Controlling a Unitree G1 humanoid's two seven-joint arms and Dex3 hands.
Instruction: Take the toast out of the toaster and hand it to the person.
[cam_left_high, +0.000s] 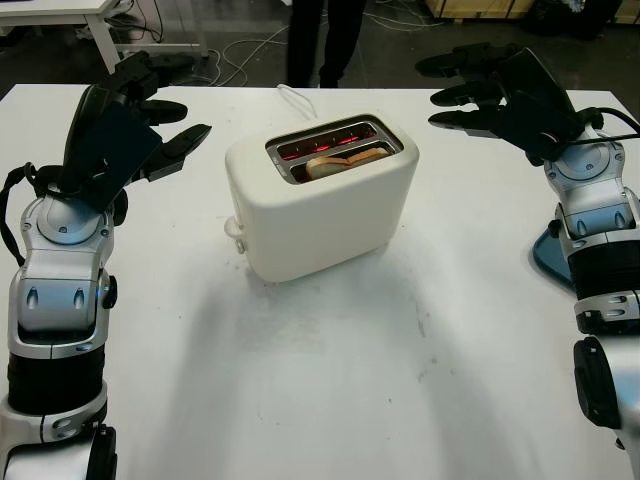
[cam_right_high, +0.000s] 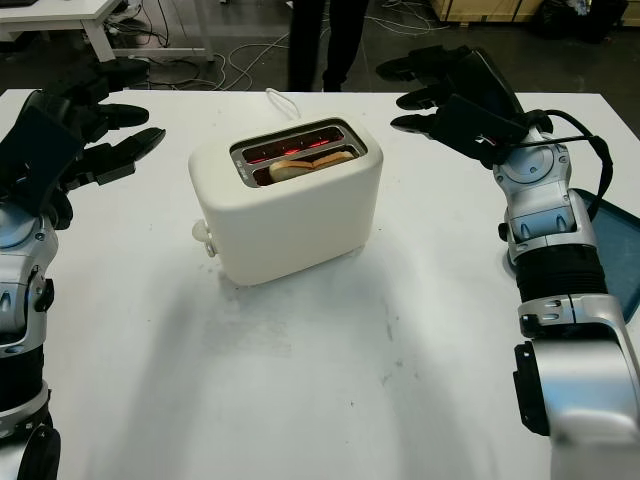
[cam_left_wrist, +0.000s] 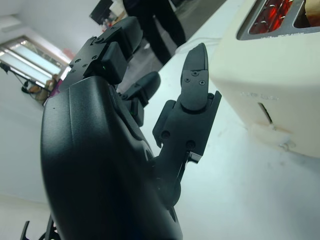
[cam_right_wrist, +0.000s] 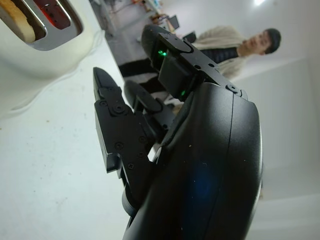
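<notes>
Toast (cam_left_high: 335, 162) sits in the toaster (cam_left_high: 320, 205); both hands (cam_left_high: 150, 110) (cam_left_high: 490, 85) empty, fingers uncurled.

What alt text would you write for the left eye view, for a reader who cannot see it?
A cream plastic toaster stands on a white table, a slice of toast in its near slot. The black left hand and right hand hover open on either side; a person's dark legs stand beyond.

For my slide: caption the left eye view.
Both open hands, left and right, flank the toaster holding toast.
</notes>
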